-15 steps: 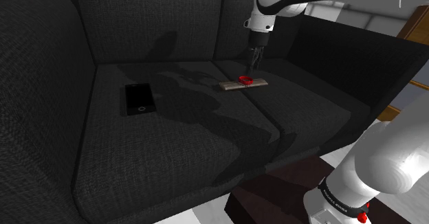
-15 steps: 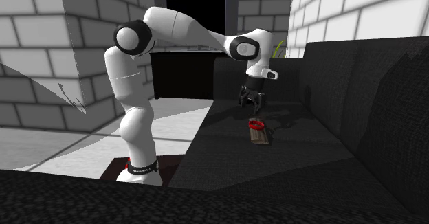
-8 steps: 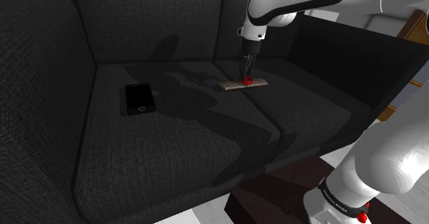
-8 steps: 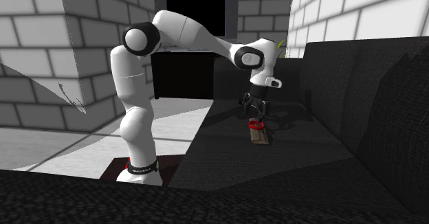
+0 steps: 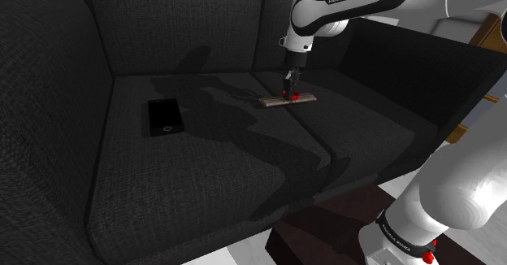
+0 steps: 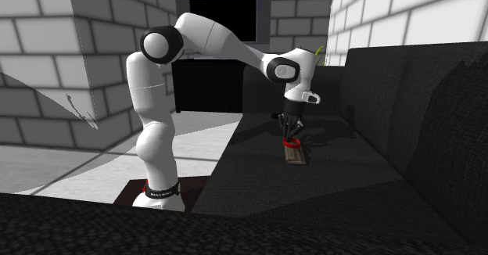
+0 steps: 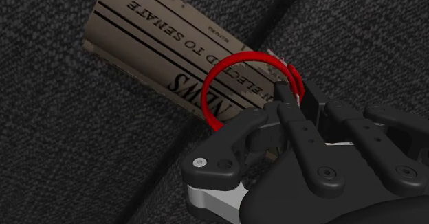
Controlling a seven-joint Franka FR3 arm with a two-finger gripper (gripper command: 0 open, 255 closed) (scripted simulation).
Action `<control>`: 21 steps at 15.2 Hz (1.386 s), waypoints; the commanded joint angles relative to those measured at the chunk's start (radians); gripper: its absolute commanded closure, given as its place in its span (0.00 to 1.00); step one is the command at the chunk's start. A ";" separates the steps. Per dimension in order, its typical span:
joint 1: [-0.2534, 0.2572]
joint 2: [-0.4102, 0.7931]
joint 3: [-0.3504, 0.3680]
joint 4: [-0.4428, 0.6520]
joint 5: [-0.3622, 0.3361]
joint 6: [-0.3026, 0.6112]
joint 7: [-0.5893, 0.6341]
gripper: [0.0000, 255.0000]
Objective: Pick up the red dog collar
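Now the hand is down on the sofa seat, right at the red collar. The collar is a thin red ring. It lies on a strip of printed paper. The paper lies across the line where two seat cushions meet, a little right of the middle in the upper part of the shoulder view. The two black fingers stand close together. They look pinched on one side of the ring, with the red band between their tips. So the reaching part looks done, and the grabbing part looks done or nearly done. The lifting part is not done, because the collar lies flat on the paper. What is left is to raise the hand so the ring comes up off the paper. The band is thin, so I think it could slip out if the pinch is weak. A black phone lies on the other cushion, well apart toward the shoulder view's left, and it plays no part.
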 commanded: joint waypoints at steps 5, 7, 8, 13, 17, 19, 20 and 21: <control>0.000 0.001 0.000 0.002 0.000 -0.002 0.000 1.00; 0.000 -0.006 0.000 0.022 -0.001 -0.028 0.002 1.00; 0.000 -0.008 0.000 0.033 -0.001 -0.042 0.003 1.00; 0.000 -0.018 0.000 0.089 -0.003 -0.108 0.007 1.00; 0.000 -0.022 0.000 0.139 -0.003 -0.161 0.010 1.00; 0.000 -0.023 0.000 0.165 -0.004 -0.188 0.011 1.00; 0.000 -0.023 0.000 0.178 -0.004 -0.201 0.011 1.00; 0.000 -0.023 0.000 0.180 -0.004 -0.203 0.012 1.00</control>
